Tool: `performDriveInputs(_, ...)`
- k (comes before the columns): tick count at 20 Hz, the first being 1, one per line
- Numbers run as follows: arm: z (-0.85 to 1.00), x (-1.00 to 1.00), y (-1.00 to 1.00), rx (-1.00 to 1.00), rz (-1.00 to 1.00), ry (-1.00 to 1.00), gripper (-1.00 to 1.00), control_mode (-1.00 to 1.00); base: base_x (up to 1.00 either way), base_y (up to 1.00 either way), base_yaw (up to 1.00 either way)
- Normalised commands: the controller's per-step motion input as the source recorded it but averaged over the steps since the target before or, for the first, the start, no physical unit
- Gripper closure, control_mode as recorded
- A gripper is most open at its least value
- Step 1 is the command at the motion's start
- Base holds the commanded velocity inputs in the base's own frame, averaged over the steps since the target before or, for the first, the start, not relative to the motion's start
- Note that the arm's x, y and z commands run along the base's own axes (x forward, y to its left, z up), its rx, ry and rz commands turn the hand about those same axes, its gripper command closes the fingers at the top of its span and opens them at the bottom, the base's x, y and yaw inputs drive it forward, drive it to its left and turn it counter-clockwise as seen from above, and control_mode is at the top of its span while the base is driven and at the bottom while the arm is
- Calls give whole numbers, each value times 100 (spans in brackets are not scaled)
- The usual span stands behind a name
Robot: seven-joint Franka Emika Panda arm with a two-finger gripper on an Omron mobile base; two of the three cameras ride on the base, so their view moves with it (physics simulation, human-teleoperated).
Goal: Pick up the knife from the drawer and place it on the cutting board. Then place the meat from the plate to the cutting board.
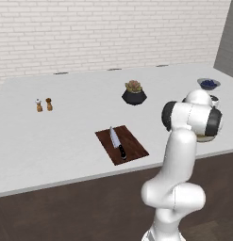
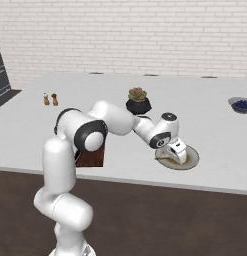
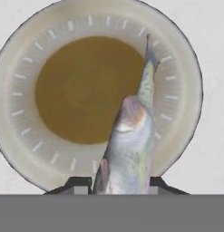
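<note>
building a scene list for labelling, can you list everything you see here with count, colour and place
cutting board: one, dark reddish-brown, near the counter's front edge
knife: one, silver blade and black handle, lying on the cutting board
plate: one, pale rim with brownish centre, on the counter to the right of the board
meat: one, grey-tan fish-like piece, over the plate, between the tool's fingers
potted plant: one, black pot with reddish-green plant, behind the board
shakers: two, brown, far left of the counter
bowl: one, pale grey with dark blue contents, far right of the counter
counter: one, white
tool: one, shut on the meat
</note>
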Motion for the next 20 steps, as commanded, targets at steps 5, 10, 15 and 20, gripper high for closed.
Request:
performDriveInputs(5, 64, -67, 100, 0, 18, 0, 100, -100, 0, 0, 0)
performDriveInputs(10, 69, -29, 100, 0, 28, 6, 100, -100, 0, 0, 0)
performDriveInputs(15, 36, -9, 100, 0, 35, 17, 100, -100, 0, 0, 0)
performDriveInputs(20, 1, 0, 100, 0, 44, 12, 100, -100, 0, 0, 0)
